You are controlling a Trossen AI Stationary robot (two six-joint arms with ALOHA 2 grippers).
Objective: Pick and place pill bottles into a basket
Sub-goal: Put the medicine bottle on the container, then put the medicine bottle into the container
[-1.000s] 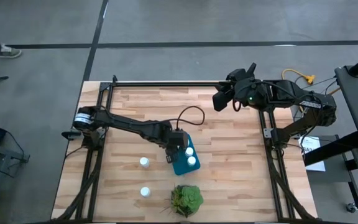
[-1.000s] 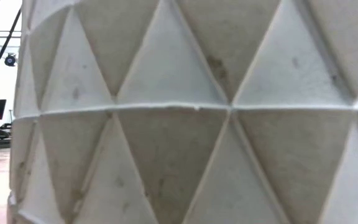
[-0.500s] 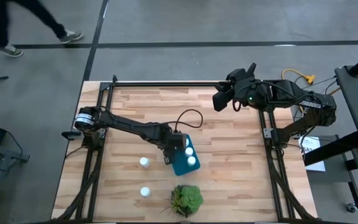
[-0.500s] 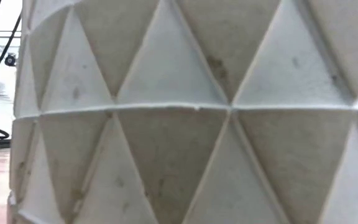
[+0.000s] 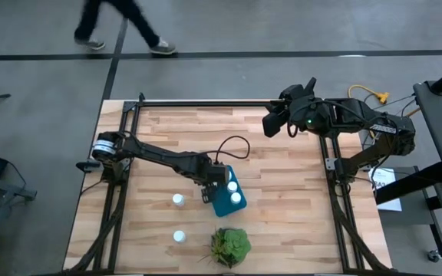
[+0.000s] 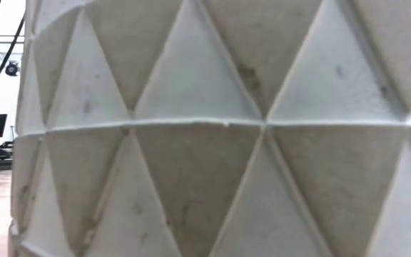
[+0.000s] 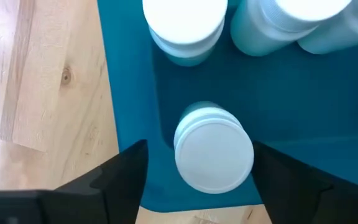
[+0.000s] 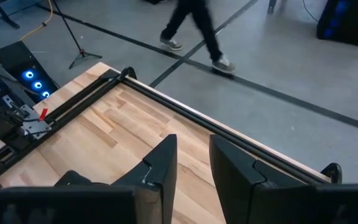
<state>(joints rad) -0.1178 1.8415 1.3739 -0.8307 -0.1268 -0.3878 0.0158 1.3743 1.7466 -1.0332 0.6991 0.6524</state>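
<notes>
Your left pincer [image 7: 197, 180] hangs spread apart over the teal basket [image 5: 226, 201], a pill bottle [image 7: 213, 154] standing free inside: release step. Next, likely lift clear toward the surface's [image 5: 282, 199] two remaining bottles [image 5: 177, 199]. Right pincer [image 8: 192, 165], slightly apart, waits at the far edge.

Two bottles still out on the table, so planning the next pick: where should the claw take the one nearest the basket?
Grip the pill bottle around its round sides just under the cap, descending from straight above: it stands upright, clear of the basket.
</notes>
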